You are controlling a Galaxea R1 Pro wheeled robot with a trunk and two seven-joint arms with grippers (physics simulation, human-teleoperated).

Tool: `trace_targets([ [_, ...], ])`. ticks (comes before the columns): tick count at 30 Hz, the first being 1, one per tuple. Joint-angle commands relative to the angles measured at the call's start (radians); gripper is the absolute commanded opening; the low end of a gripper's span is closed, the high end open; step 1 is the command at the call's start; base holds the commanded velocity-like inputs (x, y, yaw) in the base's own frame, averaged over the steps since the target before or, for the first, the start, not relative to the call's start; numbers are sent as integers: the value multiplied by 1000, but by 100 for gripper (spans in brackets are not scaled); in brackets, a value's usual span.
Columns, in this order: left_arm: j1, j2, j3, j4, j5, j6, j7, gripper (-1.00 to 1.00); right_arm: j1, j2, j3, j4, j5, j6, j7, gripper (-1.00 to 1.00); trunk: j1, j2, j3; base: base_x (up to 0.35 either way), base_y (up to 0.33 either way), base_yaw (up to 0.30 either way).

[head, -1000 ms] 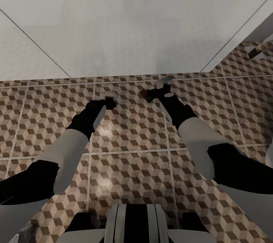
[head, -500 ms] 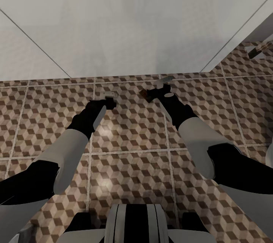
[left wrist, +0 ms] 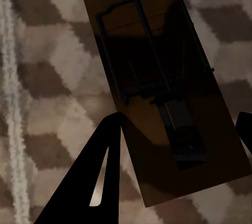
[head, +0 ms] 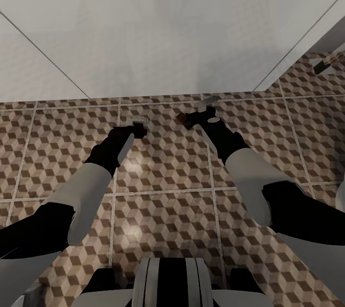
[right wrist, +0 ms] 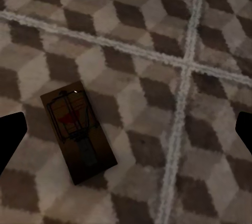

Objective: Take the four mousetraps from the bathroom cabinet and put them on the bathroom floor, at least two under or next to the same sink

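A mousetrap (left wrist: 157, 87), a tan board with dark wire parts, sits face-on between my left gripper's (left wrist: 176, 119) fingers. The gripper is shut on its long edges, a little above the bathroom floor (head: 163, 177). In the head view that gripper (head: 139, 122) hangs low over the cube-patterned tiles. A second mousetrap (right wrist: 79, 132) lies flat on the tiles, and my right gripper (right wrist: 131, 124) stands open above it, fingers wide apart. From the head camera this trap (head: 181, 118) shows just left of the right gripper (head: 199, 111).
A broad white surface (head: 167, 34) rises from the floor line just beyond both grippers; I cannot tell whether it is the sink. A small tan and white object (head: 328, 61) lies on the tiles at the far right. My base (head: 165, 283) fills the near edge.
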Motion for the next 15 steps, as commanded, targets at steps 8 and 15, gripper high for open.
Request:
trace_targets([
  [8, 0, 1, -4, -1, 5, 5, 8, 100, 0, 0, 4, -1, 9, 8, -4, 100, 0, 0, 0, 0, 0, 0],
  [15, 0, 1, -4, -1, 5, 5, 8, 100, 0, 0, 4, -1, 9, 8, -4, 100, 0, 0, 0, 0, 0, 0],
])
